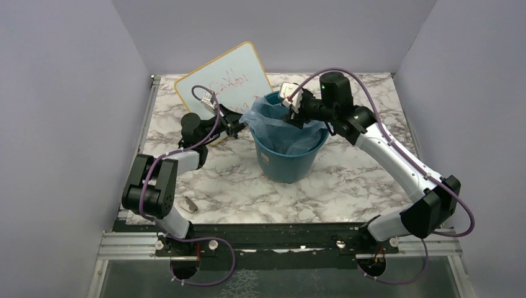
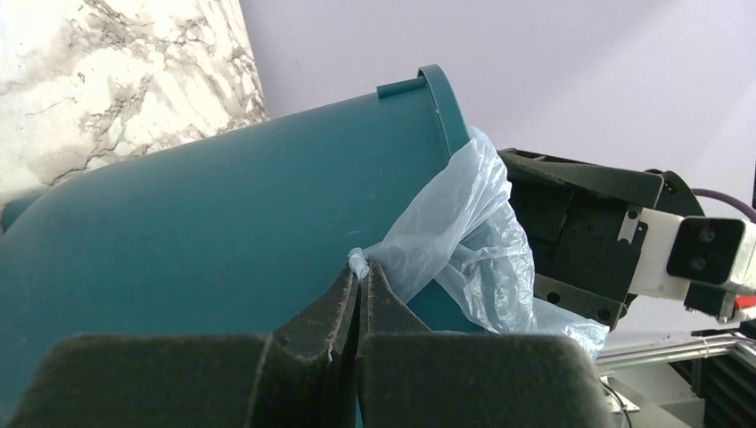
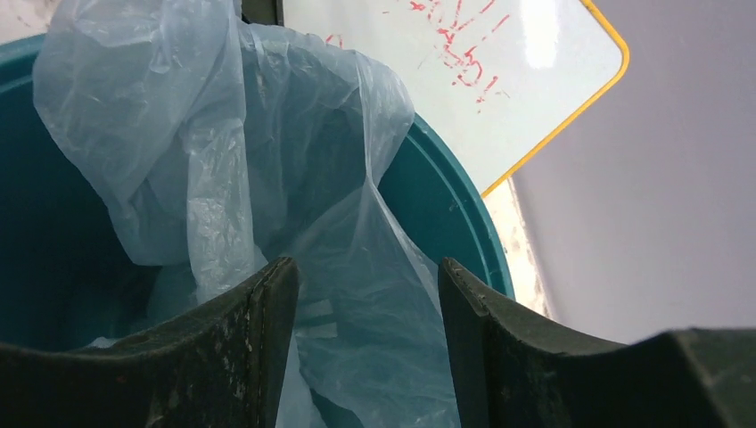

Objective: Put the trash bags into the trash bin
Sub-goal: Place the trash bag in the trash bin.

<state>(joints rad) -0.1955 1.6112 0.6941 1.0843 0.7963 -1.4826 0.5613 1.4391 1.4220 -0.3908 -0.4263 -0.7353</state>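
At the left, the left gripper (image 2: 359, 276) is clenched on a corner of the trash bag (image 2: 464, 223). It pins that corner outside the rim of the trash bin (image 1: 288, 166), I'd guess to anchor that edge. Most of the pale film drapes down into the bin's mouth. At the right, the right gripper (image 3: 364, 272) hangs over the opening with its fingers spread; film lies loose between them, gripped by neither.

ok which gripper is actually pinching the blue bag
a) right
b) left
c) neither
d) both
B: the left gripper is shut on a twist of the pale-blue trash bag just outside the teal trash bin. The right gripper has its jaws apart, with the film only hanging between them.
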